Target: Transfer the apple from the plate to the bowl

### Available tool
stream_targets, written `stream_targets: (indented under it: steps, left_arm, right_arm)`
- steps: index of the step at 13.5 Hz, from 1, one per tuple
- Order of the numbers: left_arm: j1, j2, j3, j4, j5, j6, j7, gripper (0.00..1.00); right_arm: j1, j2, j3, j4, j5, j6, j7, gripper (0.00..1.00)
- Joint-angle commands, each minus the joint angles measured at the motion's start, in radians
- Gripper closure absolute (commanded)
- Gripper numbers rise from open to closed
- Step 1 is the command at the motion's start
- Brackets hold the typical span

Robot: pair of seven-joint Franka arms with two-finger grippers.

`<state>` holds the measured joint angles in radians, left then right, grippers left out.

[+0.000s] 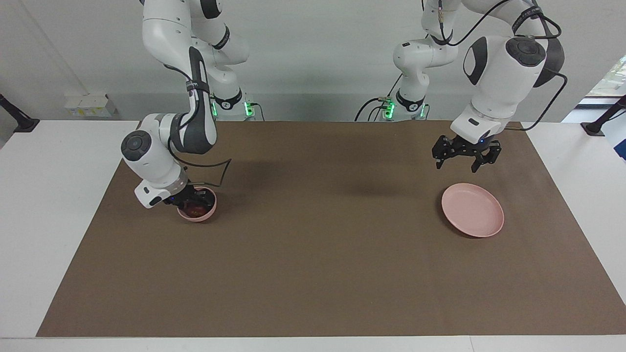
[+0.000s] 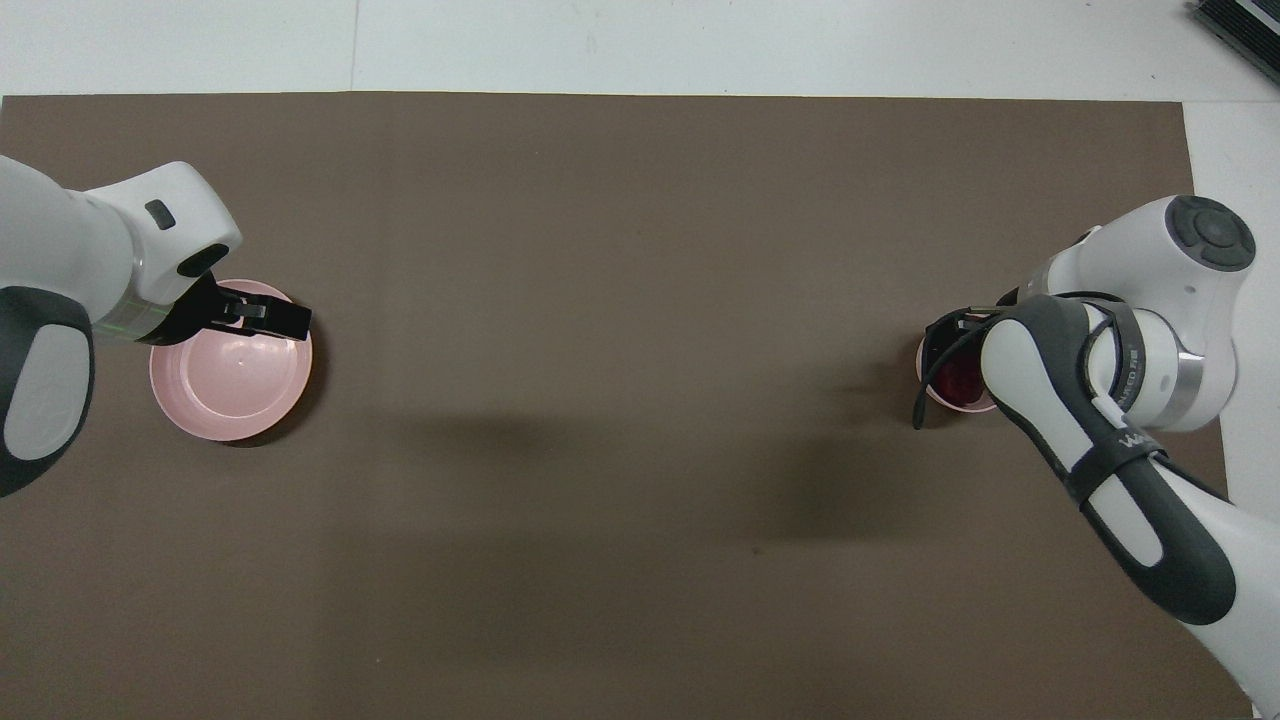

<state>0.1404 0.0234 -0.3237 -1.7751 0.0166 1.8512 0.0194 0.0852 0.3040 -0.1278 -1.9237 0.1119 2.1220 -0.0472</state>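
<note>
The dark red apple (image 1: 196,210) lies in the small deep pink bowl (image 1: 211,211) toward the right arm's end of the table; both also show in the overhead view, the apple (image 2: 960,378) inside the bowl (image 2: 924,368). My right gripper (image 1: 194,199) hangs just over the bowl's rim, open and apart from the apple; in the overhead view the gripper (image 2: 955,326) is mostly hidden by its arm. The flat pink plate (image 1: 472,210) lies empty toward the left arm's end. My left gripper (image 1: 458,164) is open and empty, in the air over the plate's (image 2: 230,385) edge farthest from the robots.
A brown mat (image 1: 313,254) covers the white table (image 1: 54,161). The right arm's cable (image 1: 220,171) loops down beside the bowl.
</note>
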Motion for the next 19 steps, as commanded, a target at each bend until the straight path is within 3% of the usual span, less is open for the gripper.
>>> stream_targets:
  steps: [1,3,6,10,13,16,19]
  left_arm:
    - [0.001,0.038,-0.005,0.104,0.023,-0.095,-0.007,0.00]
    - [-0.030,0.023,0.035,0.123,0.019,-0.136,-0.006,0.00]
    - [-0.168,0.029,0.201,0.242,0.002,-0.260,-0.004,0.00]
    - [-0.298,0.015,0.336,0.316,-0.018,-0.401,-0.007,0.00]
    - [-0.306,0.012,0.345,0.388,-0.035,-0.515,-0.013,0.00]
    - [-0.301,-0.045,0.334,0.381,-0.037,-0.547,-0.027,0.00]
    - [-0.233,-0.043,0.318,0.378,-0.046,-0.531,-0.030,0.00]
  right_arm:
    - [-0.004,0.000,0.010,0.014,-0.001,-0.004,0.020,0.00]
    - [-0.002,-0.029,0.010,0.031,-0.004,-0.023,0.021,0.00]
    - [-0.002,-0.097,0.005,0.092,-0.069,-0.124,0.043,0.00]
    - [-0.002,-0.248,0.011,0.135,-0.153,-0.293,0.072,0.00]
    - [-0.004,-0.362,0.008,0.179,-0.164,-0.430,0.063,0.00]
    - [-0.004,-0.399,0.013,0.299,-0.163,-0.610,0.061,0.00]
    - [-0.005,-0.405,0.007,0.385,-0.140,-0.704,0.060,0.00]
